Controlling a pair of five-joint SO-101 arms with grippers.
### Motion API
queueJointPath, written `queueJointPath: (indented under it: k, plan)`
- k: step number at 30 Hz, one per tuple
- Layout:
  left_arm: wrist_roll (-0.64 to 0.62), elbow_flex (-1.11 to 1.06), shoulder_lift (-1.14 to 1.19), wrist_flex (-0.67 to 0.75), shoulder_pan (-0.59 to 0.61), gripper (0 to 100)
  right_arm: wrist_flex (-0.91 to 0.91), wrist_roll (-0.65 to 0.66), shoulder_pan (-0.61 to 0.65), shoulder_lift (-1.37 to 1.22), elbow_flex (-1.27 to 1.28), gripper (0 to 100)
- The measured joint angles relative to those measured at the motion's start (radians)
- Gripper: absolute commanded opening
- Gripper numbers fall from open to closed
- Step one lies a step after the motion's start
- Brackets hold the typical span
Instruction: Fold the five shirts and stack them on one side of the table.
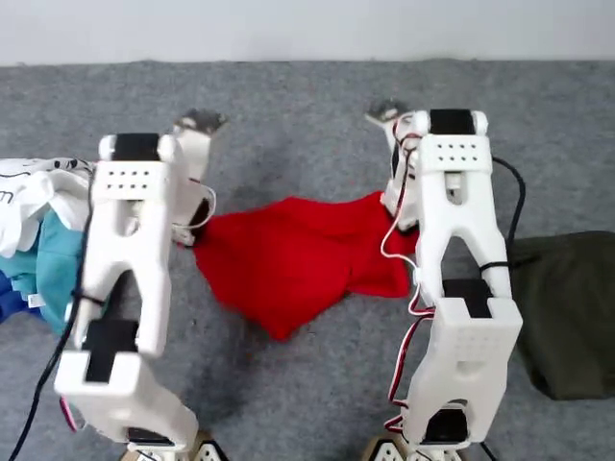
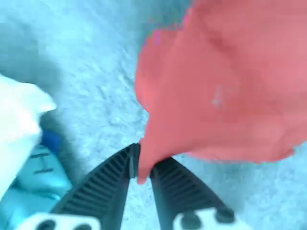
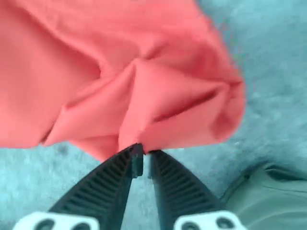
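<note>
- Red shirt (image 1: 288,261): lies at the centre of the grey table (image 1: 307,115), between the two arms. It is rumpled, with a loose point trailing toward 6 o'clock. Apparently the garment being worked on.
- Left gripper (image 2: 144,160): at the shirt's 9 o'clock edge. Its jaws are pressed together on a narrow fold of red cloth, and the fabric fans out from the tips. A grip at the very edge probably lets the arm pull the shirt taut without bunching it.
- Right gripper (image 3: 145,152): at the shirt's 3 o'clock edge. Its jaws are likewise closed on a pinch of red cloth, with creases radiating away from the hold. With opposite edges held, the two arms can likely lift or stretch the shirt flat before a fold.
- Pile of shirts (image 1: 34,226): white, teal and blue, heaped loosely at 9 o'clock at the table's edge, just beside the left arm. None looks folded, so this reads as stock waiting its turn.
- Dark green shirt (image 1: 567,307): at about 4 o'clock beside the right arm, well apart from the pile. Whether it is folded cannot be told, though it may mark the stacking side.
- Progress, as a judgement: early, since most garments look untreated.
- Risk: a thin pinch could slip if the arms pull unevenly.
</note>
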State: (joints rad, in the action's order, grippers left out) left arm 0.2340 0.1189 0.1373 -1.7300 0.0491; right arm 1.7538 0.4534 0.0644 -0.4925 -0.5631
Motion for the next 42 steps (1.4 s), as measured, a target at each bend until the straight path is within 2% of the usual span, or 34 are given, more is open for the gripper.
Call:
queueJointPath:
  k: [7,21,28,34,36,42]
  plan:
    - [-0.052,0.003,-0.176,-0.003,0.0,1,0.0,-0.077,0.0,0.048,-0.129,1.0]
    - [-0.066,0.003,-0.766,0.003,0.0,1,0.002,-0.083,0.003,0.562,-0.121,1.0]
    - [-0.066,0.003,-1.045,0.135,0.005,1,-0.006,-0.103,0.005,0.876,-0.121,1.0]
    - [-0.066,0.014,-1.165,0.29,0.006,1,-0.072,-0.132,0.005,1.181,-0.124,1.0]
    - [-0.069,0.014,-1.186,0.328,0.008,1,-0.101,-0.132,-0.017,1.257,-0.124,1.0]
    - [-0.069,0.052,-1.195,0.344,0.051,1,-0.13,-0.163,-0.186,1.339,-0.118,1.1]
